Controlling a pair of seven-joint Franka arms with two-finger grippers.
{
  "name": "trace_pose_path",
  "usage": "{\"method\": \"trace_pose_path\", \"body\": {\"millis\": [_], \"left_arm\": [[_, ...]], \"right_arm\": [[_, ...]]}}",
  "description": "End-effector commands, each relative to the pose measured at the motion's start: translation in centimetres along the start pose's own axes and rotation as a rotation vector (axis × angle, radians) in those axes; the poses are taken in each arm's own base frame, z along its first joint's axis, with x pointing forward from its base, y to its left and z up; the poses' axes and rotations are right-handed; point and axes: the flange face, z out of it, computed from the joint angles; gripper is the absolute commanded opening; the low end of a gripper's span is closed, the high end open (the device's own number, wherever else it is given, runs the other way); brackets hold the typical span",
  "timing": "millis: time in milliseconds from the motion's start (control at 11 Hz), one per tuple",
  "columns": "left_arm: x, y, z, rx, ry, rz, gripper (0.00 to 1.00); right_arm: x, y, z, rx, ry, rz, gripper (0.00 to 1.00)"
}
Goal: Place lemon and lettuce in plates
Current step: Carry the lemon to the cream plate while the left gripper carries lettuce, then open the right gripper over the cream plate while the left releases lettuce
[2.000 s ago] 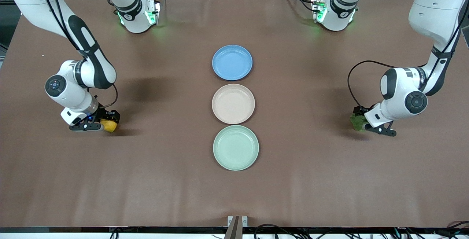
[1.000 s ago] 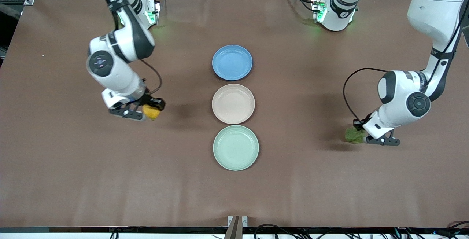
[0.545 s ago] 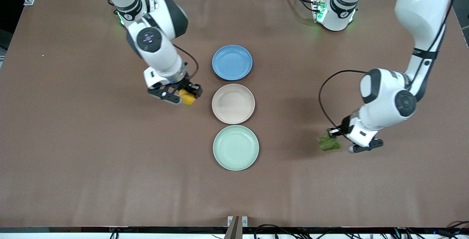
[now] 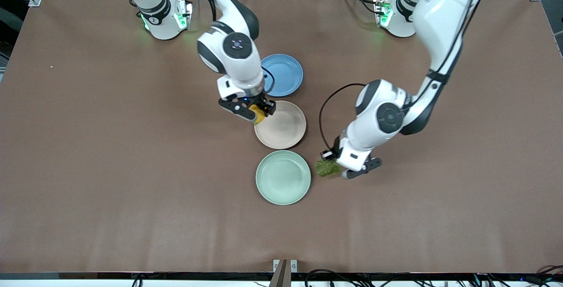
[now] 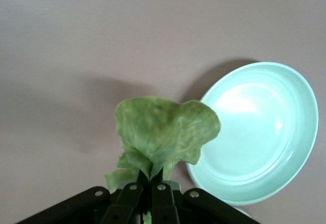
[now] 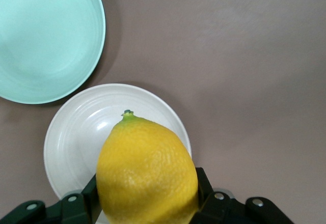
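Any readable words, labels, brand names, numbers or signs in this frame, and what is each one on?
None can be read.
The blue plate, beige-pink plate and mint green plate are plain.
The yellow lemon in the right gripper and the green lettuce leaf in the left gripper carry no sticker.
Small marks on the arm bases are too small to read.

Right arm: reaches out from base toward desk middle, elbow high, wrist bent down. Right tool [image 4: 258,114] up in air over rim of beige-pink plate [image 4: 286,130], fingers closed on lemon [image 4: 257,115], gripping it at both sides; lemon sits at lower middle of right wrist view [image 6: 146,170].

Left arm: stretches long from base, forearm slanting down toward desk middle, cable looped off wrist. Left tool [image 4: 333,167] up in air over bare desk just beside mint plate [image 4: 281,183], fingers pinched tight on lettuce [image 4: 326,168] stem; leaf sticks out ahead of fingertips [image 5: 164,132].
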Motion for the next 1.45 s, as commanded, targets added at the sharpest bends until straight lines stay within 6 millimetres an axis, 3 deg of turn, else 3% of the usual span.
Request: {"method": "trace_pose_path", "body": {"millis": [0, 273, 364, 545, 636, 727, 818, 909, 1364], "left_arm": [[-0.8, 4.0, 3.6, -0.124, 0.149, 0.022, 0.0], [-1.7, 4.6, 4.5, -0.116, 0.163, 0.044, 0.0], [-2.3, 5.4, 4.8, -0.125, 0.167, 0.058, 0.0], [-2.9, 6.2, 5.0, -0.124, 0.182, 0.074, 0.0], [-3.4, 6.7, 5.0, -0.128, 0.203, 0.075, 0.0], [-3.8, 7.0, 5.2, -0.12, 0.224, 0.07, 0.0], [-3.9, 6.9, 5.2, -0.111, 0.234, 0.082, 0.34], [-4.0, 7.0, 5.1, -0.095, 0.25, 0.132, 0.99], [-3.1, 6.7, 4.0, -0.083, 0.28, 0.158, 1.0]], "right_arm": [[-0.5, -3.4, 4.7, -0.001, 0.016, 0.039, 0.0], [0.0, -5.1, 7.3, -0.001, 0.018, 0.059, 0.02], [0.0, -5.2, 8.0, -0.006, 0.024, 0.049, 0.1], [-0.1, -5.3, 8.7, 0.008, 0.034, 0.036, 0.39], [0.0, -5.3, 8.7, 0.007, 0.035, 0.038, 0.58], [0.1, -5.2, 8.7, 0.006, 0.035, 0.049, 1.0], [0.5, -5.3, 8.0, 0.013, 0.039, 0.055, 1.0], [0.8, -5.1, 7.7, 0.012, 0.042, 0.057, 1.0], [3.3, -4.4, 4.4, 0.02, 0.068, -0.014, 1.0]]}}
